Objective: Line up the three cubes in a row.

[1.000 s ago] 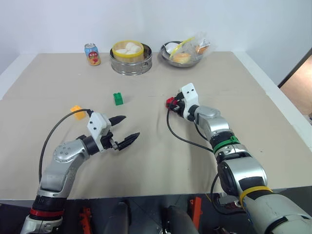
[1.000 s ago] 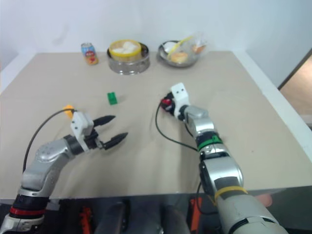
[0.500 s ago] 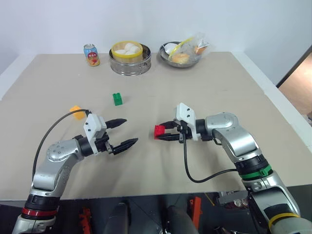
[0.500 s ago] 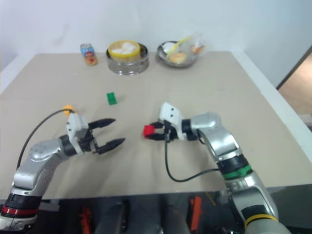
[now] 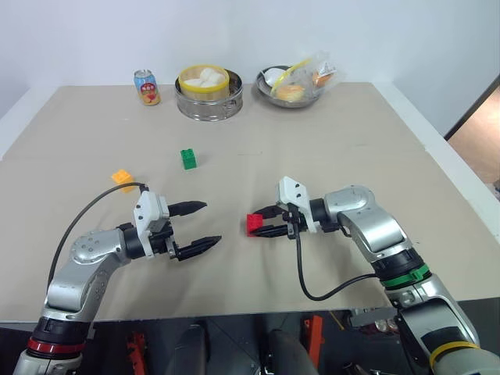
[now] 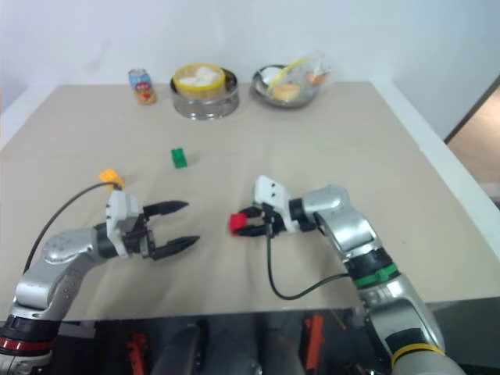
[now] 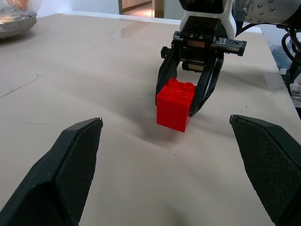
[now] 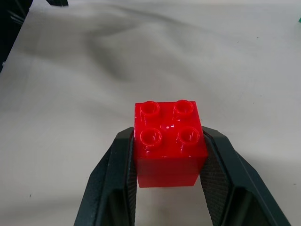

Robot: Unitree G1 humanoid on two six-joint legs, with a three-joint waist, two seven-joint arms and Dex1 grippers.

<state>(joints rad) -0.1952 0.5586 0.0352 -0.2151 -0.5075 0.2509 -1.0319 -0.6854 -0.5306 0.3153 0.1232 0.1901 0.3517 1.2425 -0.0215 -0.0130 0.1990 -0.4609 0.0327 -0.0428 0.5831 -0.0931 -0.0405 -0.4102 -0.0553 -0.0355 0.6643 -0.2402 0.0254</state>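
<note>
red cube (image 5: pixel 255 224) carried nearer, clamped in right hand (image 5: pixel 266 225), left hand (image 5: pixel 201 225) wide, green cube (image 5: pixel 188 158) and orange-yellow cube (image 5: pixel 122 177) apart

We see a beige surface (image 5: pixel 328 141) with white edges. At its far side stand a drink can (image 5: pixel 147 87), a round steamer (image 5: pixel 208 91) with buns and a metal bowl (image 5: pixel 291 86) holding bagged food. Nearer us lie a green cube (image 5: pixel 188 158) and, well to its left, an orange-yellow cube (image 5: pixel 122 177).
</note>
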